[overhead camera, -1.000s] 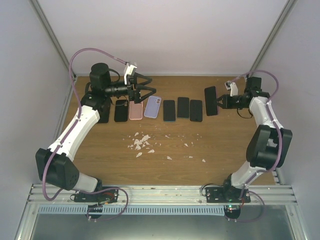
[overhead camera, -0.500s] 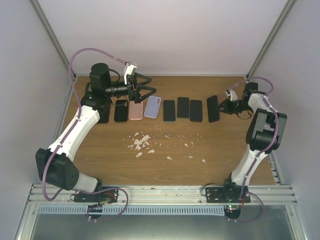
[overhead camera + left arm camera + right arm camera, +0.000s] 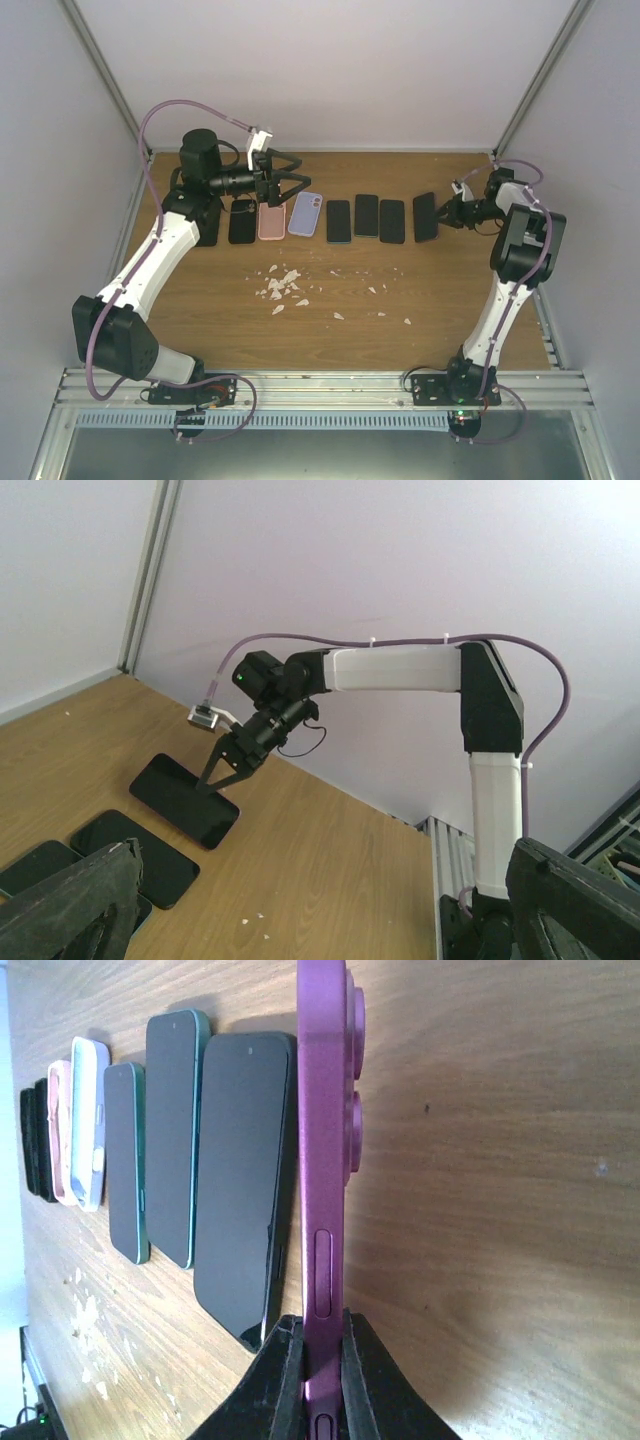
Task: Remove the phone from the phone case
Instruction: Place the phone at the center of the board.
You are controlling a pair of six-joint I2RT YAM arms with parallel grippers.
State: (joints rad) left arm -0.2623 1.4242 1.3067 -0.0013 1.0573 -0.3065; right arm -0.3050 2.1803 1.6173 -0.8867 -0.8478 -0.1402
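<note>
We saw both arms rising from their bases at the near edge of the table (image 3: 450, 290). White scraps (image 3: 281, 285) lay mid-table, nearer to us than the row of phones and cases (image 3: 339, 221). The left arm (image 3: 150, 262) leaned away to the far left, its forearm turned level across the back of the table. The left gripper (image 3: 298, 180) hung with its jaws spread wide, holding nothing, above a pink case (image 3: 271, 221) and a lilac case (image 3: 305, 213). The right arm (image 3: 522, 262) stood steeply and folded at the elbow near the far right corner, its wrist pointing leftward and low toward the wood. The right gripper (image 3: 441, 213) was clamped tight on the purple phone (image 3: 322, 1160), which sat at the right end of the row, just beside a black phone (image 3: 391, 221). In the right wrist view the fingers (image 3: 284, 1380) pinched the phone's two faces, and we saw it edge-on with its camera bumps turned away from the row. From the left wrist view the phone looked tilted, gripped side raised; we could not tell whether its lower edge touched the table, nor whether it wore a case
</note>
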